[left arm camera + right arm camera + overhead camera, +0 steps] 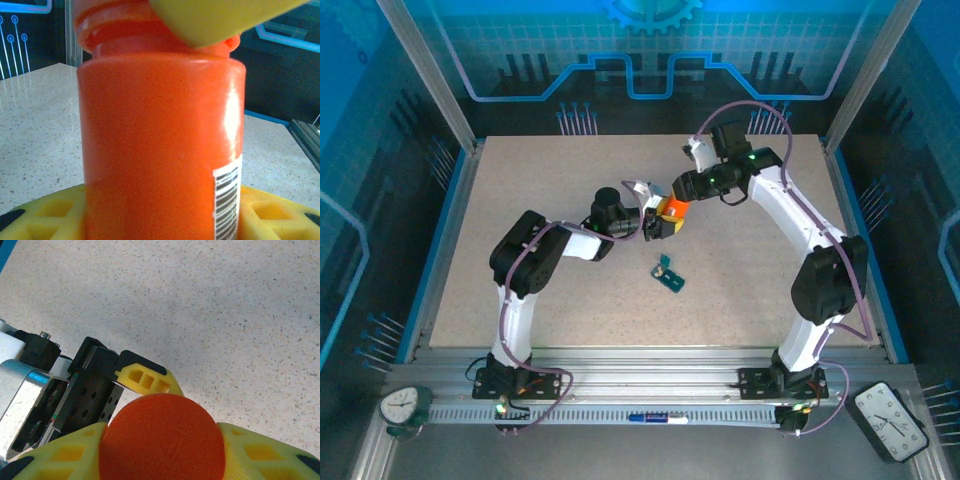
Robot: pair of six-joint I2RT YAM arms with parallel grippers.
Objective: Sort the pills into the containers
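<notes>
Presently catalogued: one sorting bench, task judged to be at its opening stage.

1. Orange bottle. It has a barcode label on its side and is held between both grippers over the table. It is the reference piece for every entry below.
2. Left gripper. Its yellow fingers are clenched on the lower body of the orange bottle, one on each side.
3. Right gripper. It sits at the far-right side of the orange bottle, with its yellow pads clamped on the round top end. Whether that end is a cap or a bare neck cannot be told for certain.
4. Pill box. It is dark teal and lies flat on the near side of the orange bottle, well apart from it and from both grippers. Its compartments are too small to tell whether anything is in them.

Status: the two-handed hold suggests the orange bottle is being opened. Still to do: free the top, tip the pills out, and portion them into the pill box.
</notes>
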